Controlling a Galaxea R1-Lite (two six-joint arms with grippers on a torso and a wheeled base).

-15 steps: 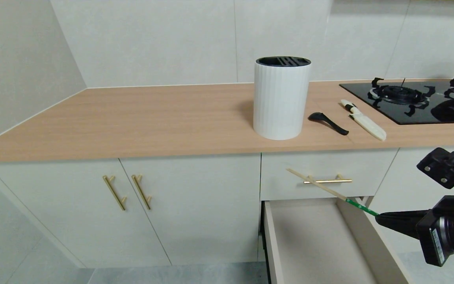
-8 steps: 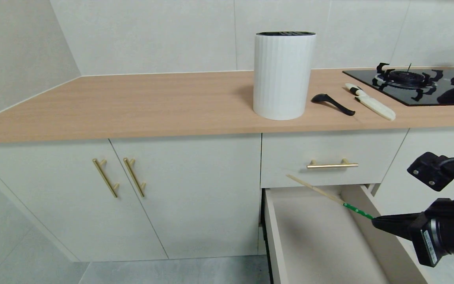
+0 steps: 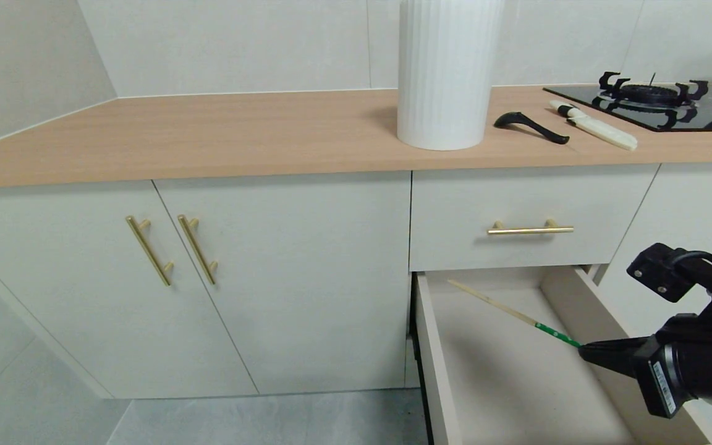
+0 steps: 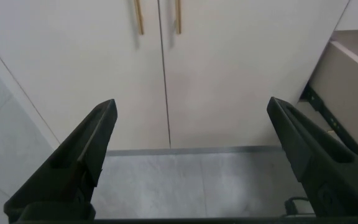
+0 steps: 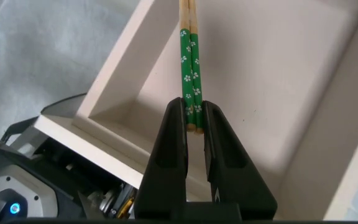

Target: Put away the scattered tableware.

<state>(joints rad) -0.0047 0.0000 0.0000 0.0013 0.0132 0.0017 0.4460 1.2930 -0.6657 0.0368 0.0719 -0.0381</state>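
Item: pair of chopsticks [image 3: 510,312], pale wood, the thick end wrapped in a green band with a small white pattern and the bare shafts tapering to thin tips. The two sticks are lying side by side, touching along their length. The right gripper [image 3: 581,351] is pinching them at the very butt of the green section, its black fingers [image 5: 174,134] pressing narrow on either side of the pair. The chopsticks are hanging over the inside of the open lower drawer [image 3: 436,346], slanting from the gripper at the drawer's right side toward its back left corner; whether the tips are touching the drawer floor cannot be told. The left gripper [image 4: 191,107] is holding nothing, its fingers spreading wide, and is facing the cupboard doors [image 4: 166,74] and the grey floor [image 4: 185,180]. Directly above the open drawer, a closed drawer with a brass handle [image 3: 530,229] is sitting under the wooden counter [image 3: 207,133]. On the counter a white ribbed holder [image 3: 447,74] is standing upright; just to its right a black spoon [image 3: 532,127] is lying, and beside that a knife [image 3: 597,125] with a cream blade and a cream-and-black grip. A black stove [image 3: 652,102] is sitting at the counter's far right end.
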